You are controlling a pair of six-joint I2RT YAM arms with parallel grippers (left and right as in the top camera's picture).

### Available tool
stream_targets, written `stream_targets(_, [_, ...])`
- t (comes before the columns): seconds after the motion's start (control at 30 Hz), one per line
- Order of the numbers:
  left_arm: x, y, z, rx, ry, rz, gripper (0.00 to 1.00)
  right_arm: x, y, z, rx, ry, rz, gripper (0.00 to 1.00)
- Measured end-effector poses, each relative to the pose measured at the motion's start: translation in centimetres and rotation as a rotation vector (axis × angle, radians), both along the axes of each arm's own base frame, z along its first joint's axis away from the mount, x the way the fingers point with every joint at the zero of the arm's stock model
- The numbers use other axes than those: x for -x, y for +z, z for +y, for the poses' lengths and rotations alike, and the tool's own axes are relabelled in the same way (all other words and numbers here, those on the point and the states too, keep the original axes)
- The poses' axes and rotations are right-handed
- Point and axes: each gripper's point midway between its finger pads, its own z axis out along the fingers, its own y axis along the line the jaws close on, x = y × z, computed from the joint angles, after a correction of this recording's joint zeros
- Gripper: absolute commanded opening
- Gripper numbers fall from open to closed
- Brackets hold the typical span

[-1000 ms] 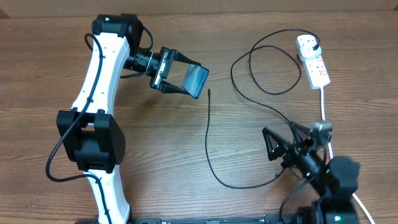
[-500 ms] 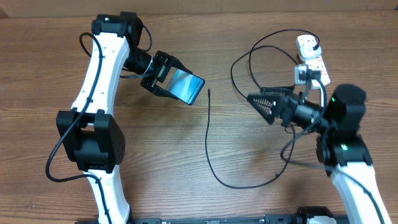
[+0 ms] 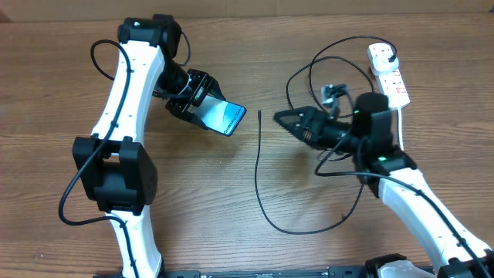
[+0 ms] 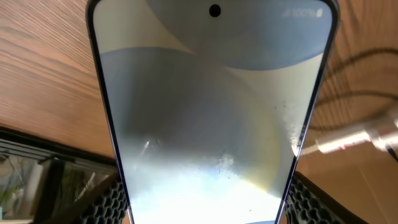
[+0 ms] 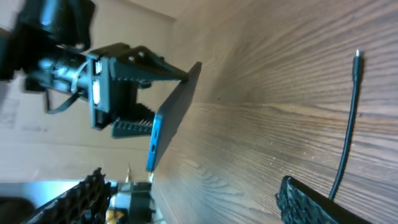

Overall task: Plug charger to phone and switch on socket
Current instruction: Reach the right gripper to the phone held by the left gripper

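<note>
My left gripper (image 3: 202, 108) is shut on the phone (image 3: 224, 118), holding it tilted above the table with the light-blue screen up; the screen fills the left wrist view (image 4: 211, 112). The phone also shows edge-on in the right wrist view (image 5: 174, 115). The charger cable (image 3: 258, 181) lies on the table, its connector tip (image 3: 260, 113) free just right of the phone, also seen in the right wrist view (image 5: 356, 59). My right gripper (image 3: 287, 122) is open and empty, right of the tip. The white socket (image 3: 388, 76) lies at the far right with the adapter plugged in.
The cable loops (image 3: 332, 85) between the right arm and the socket. A thick white cord (image 3: 401, 120) trails from the socket toward the front right. The wooden table (image 3: 201, 201) surrounds everything.
My right arm has swung left, its open gripper now close to the connector tip. My left gripper has shifted the phone slightly left and down, tilting it flatter.
</note>
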Motion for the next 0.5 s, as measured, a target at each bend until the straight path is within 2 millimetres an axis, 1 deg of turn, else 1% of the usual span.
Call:
stream_targets(0.17, [0.4, -0.9, 0.0, -0.115, -0.002, 0.007, 0.04, 0.3, -0.9, 1.9, 0.037, -0.043, 0.035, 0.77])
stream_targets(0.3, [0.5, -1.4, -0.4, -0.186, -0.013, -0.005, 0.04, 0.3, -2.5, 2.9, 0.068, -0.064, 0.082, 0.69])
stream_targets(0.4, [0.7, -1.6, -0.9, -0.221, -0.019, -0.011, 0.04, 0.1, -3.9, 3.3, 0.085, -0.088, 0.125, 0.69])
stream_targets(0.5, [0.9, -1.8, -1.4, -0.259, -0.02, -0.015, 0.04, -0.2, -4.5, 3.6, 0.091, -0.118, 0.143, 0.68])
